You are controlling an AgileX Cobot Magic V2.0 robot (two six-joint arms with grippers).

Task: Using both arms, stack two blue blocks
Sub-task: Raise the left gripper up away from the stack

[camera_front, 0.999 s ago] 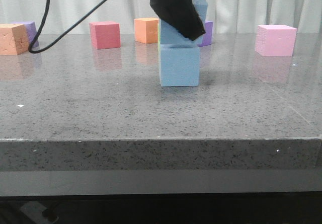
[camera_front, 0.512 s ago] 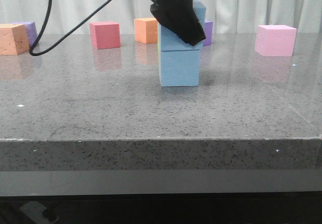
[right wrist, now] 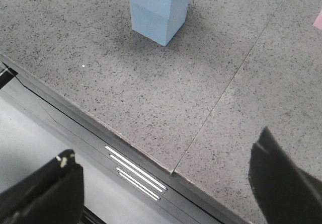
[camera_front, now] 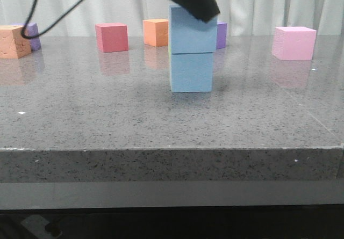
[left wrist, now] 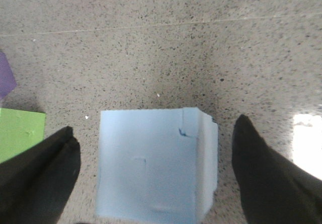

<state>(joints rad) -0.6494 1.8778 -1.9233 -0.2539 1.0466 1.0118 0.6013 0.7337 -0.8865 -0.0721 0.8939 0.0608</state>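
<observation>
Blue blocks stacked at centre of tabletop (camera_front: 107,121).
Upper blue block (camera_front: 192,29) sits on lower blue block (camera_front: 191,71); left end effector (left wrist: 151,178) spread, clear at twelve o'clock; right end effector (right wrist: 171,183) spread, at tabletop edge.

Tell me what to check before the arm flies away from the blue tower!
1. Top block sits on bottom block: ok.
2. Edges lined up: ok from the front; top looks slightly offset from above.
3. Left claw open, fingers clear of the block: ok.
4. Right claw open, empty, away from the tower: ok.
5. Green block beside the tower, not touching the left claw: cannot tell.
</observation>
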